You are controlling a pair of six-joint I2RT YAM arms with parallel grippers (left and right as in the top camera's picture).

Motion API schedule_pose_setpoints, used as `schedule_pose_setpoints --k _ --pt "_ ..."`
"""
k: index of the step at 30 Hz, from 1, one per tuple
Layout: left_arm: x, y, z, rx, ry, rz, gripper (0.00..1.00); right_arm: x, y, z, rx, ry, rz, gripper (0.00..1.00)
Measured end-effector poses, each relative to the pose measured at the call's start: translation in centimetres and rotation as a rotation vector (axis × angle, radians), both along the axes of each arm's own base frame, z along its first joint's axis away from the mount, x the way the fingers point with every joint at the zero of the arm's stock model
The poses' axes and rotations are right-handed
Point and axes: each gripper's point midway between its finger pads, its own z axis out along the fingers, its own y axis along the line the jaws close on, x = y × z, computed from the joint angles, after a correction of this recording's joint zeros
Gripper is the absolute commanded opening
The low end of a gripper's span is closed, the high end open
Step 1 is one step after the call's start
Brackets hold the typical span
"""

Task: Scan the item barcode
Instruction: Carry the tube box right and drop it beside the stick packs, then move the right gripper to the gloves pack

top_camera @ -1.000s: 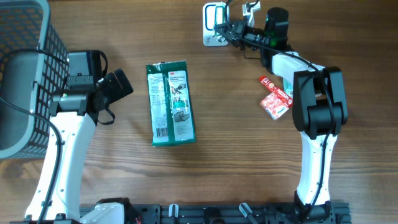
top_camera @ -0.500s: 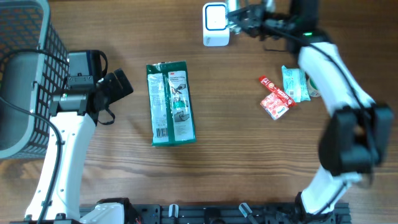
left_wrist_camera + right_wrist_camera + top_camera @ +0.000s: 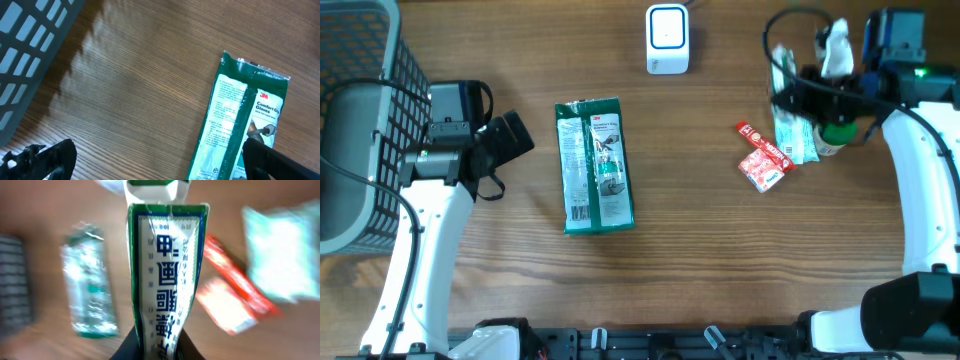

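**Layout, referred to the glove packet**, which lies flat on the bench near its middle. Left of it: the left gripper, then the basket at the bench edge. Behind and to its right: the barcode scanner. Well to its right: a sachet, with a second packet just beside the sachet's far side. Above these hangs the right gripper, holding a third packet.

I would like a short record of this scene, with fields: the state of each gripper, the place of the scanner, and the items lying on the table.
left gripper: open, empty, beside the 3M gloves pack
right gripper: shut on a green-and-white packet, to the right of the scanner
barcode scanner: white, far side of the table, middle
loose items: 3M gloves pack, red packet, pale green packet
basket: grey, far left
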Motion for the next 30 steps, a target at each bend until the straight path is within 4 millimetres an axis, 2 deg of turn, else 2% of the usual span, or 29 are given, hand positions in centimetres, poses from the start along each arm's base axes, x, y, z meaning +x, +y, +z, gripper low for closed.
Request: schedule_pose_setpoints --k 3,7,8,9,12,13,14,15,22,23,26,29,30 --pt "0.0 0.0 0.0 0.0 0.0 0.0 1.0 -1.7 -2.0 -3.1 -0.13 0.088 -0.014 0.04" --pt "0.0 0.0 0.0 0.0 -0.001 0.0 1.0 -3.7 -4.4 -8.4 -0.27 0.181 -0.038 0.05" --pt "0.0 0.0 0.0 0.0 -0.001 0.0 1.0 -3.9 -4.7 -9.3 -0.291 0.186 -0.044 0.11" --pt "0.0 0.0 0.0 0.0 0.0 0.0 1.0 -4.2 -5.2 -10.5 -0.317 0.196 -0.052 0.25" --pt "0.0 0.0 0.0 0.0 0.0 0.0 1.0 -4.9 -6.1 -12.7 -0.367 0.213 -0.073 0.36" --pt "0.0 0.0 0.0 0.0 0.0 0.0 1.0 -5.1 -6.3 -13.1 -0.379 0.216 -0.075 0.49" --pt "0.0 0.0 0.0 0.0 0.0 0.0 1.0 -5.4 -6.6 -13.8 -0.398 0.22 -0.084 0.66" --pt "0.0 0.0 0.0 0.0 0.0 0.0 1.0 -5.5 -6.7 -14.0 -0.405 0.223 -0.084 0.71" --pt "0.0 0.0 0.0 0.0 0.0 0.0 1.0 -5.4 -7.1 -13.6 -0.422 0.229 -0.092 0.75" --pt "0.0 0.0 0.0 0.0 0.0 0.0 1.0 -5.4 -7.0 -12.8 -0.421 0.239 -0.09 0.75" --pt "0.0 0.0 0.0 0.0 0.0 0.0 1.0 -3.1 -6.3 -9.1 -0.417 0.168 -0.084 0.73" --pt "0.0 0.0 0.0 0.0 0.0 0.0 1.0 0.0 -3.3 -4.8 -0.374 0.033 -0.032 0.73" --pt "0.0 0.0 0.0 0.0 0.0 0.0 1.0 0.9 -1.5 -3.4 -0.346 -0.021 0.006 0.73"
